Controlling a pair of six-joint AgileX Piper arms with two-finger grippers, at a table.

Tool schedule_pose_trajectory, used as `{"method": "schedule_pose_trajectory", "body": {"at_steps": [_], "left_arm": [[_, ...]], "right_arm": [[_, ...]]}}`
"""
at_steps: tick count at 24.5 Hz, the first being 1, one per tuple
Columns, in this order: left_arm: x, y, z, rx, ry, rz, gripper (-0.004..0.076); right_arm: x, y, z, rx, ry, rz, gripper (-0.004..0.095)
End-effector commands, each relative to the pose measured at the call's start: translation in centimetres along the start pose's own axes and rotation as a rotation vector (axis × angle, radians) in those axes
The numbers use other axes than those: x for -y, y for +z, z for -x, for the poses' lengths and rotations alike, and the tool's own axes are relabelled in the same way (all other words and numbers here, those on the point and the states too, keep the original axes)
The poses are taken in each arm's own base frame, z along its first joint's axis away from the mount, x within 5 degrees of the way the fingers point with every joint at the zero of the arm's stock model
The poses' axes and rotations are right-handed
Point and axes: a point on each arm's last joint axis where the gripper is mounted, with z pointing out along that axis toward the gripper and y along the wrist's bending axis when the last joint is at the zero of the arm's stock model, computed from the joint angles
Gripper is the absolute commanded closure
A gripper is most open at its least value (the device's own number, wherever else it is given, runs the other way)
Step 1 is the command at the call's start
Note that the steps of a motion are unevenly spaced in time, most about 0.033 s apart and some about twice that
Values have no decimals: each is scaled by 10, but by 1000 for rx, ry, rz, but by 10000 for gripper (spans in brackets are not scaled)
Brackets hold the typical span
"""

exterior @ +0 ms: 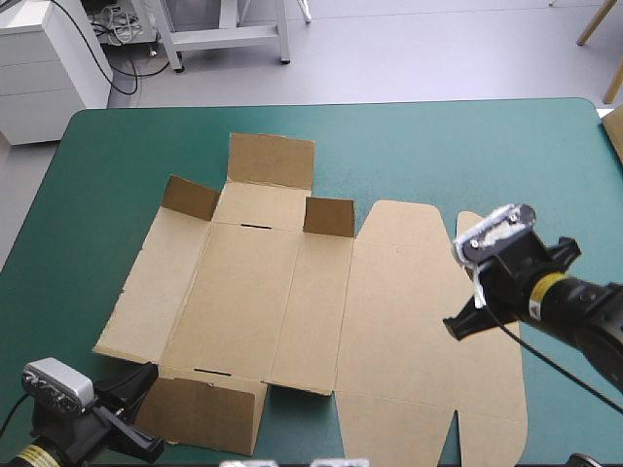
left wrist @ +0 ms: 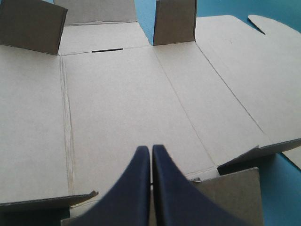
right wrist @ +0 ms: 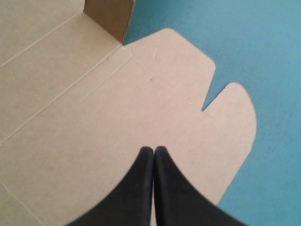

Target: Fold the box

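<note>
A: Closest in is the left gripper (left wrist: 151, 149), its two black fingers pressed together into one point. I can see nothing between them.
B: And under it?
A: The box (exterior: 292, 311), a brown sheet lying mostly flat in the middle of the teal-green cover (exterior: 438, 146). That gripper sits at the sheet's near left corner, pointing across it.
B: What does its wrist view add to the high view?
A: The dark slot (left wrist: 107, 50) on the far crease reads clearly. So do the two small flaps (left wrist: 174, 21) standing upright on either side of it. Beside the fingers a near flap (left wrist: 230, 190) is raised off the sheet; from above that tilt is hard to read.
B: The right gripper (right wrist: 154, 149)?
A: Closed as well, fingers tip to tip and empty. It hangs over the wide right-hand panel (exterior: 419, 302).
B: Touching it?
A: No, it is well above it.
B: What does only its wrist view show?
A: The whole rounded tab (right wrist: 235, 110) at the panel's far right corner, with a notch beside it and bare cover beyond. In the high view the arm hides part of that tab.
</note>
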Motion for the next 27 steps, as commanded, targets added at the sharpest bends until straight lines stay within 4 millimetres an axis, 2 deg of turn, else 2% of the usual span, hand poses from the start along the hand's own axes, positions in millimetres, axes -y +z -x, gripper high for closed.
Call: {"method": "schedule_pose_trajectory", "body": {"at_steps": [1,7,12,18,20,21,23,24,25,27], "left_arm": [[1,-2,13,75,-12,-9,731],[1,-2,13,75,-12,-9,731],[1,-2,13,75,-12,-9,731],[1,-2,13,76,-11,-11,713],[1,-2,13,76,-10,-11,646],[1,-2,13,76,-7,-11,565],[1,-2,13,76,10,-10,332],[1,-2,13,76,8,-10,251],[2,-2,13,77,2,-16,209],[5,-2,13,82,-62,-53,214]], "right_arm": [[-3,0,-26,96,49,2,928],[-15,11,-83,115,103,59,928],[-21,14,-120,193,138,79,928],[-22,0,-142,307,176,99,928],[-22,-5,-144,337,177,104,928],[-22,-8,-146,355,181,105,928],[-21,-11,-147,372,185,107,928],[-21,-11,-147,372,185,107,928],[-21,-11,-147,372,185,107,928],[-21,-11,-147,372,185,107,928]]}}
